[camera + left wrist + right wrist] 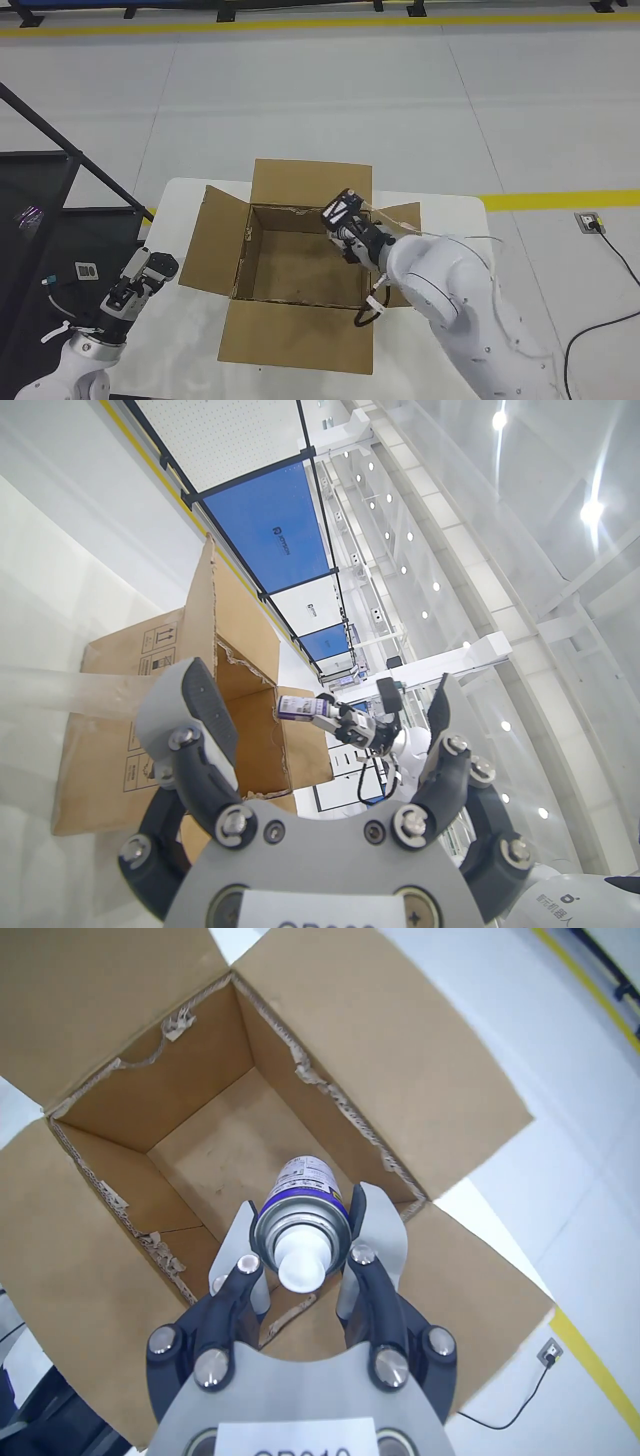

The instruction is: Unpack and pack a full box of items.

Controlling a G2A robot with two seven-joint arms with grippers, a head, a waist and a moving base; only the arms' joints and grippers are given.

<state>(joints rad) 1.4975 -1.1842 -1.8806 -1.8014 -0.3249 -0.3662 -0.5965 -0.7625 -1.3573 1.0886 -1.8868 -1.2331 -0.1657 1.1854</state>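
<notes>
An open cardboard box stands in the middle of the white table with all flaps folded outward. Its bare brown floor shows from above. My right gripper is shut on a spray can with a purple band and a white cap. It holds the can tilted over the box's far right inner corner, base pointing down into the box. My left gripper sits low beside the box's left flap, near the table's left edge. Its fingers are open with nothing between them. From there the box and the can show farther off.
A black frame stands off the table's left side. On the floor to the right are a power socket and a black cable. The box's near flap covers the table's front middle.
</notes>
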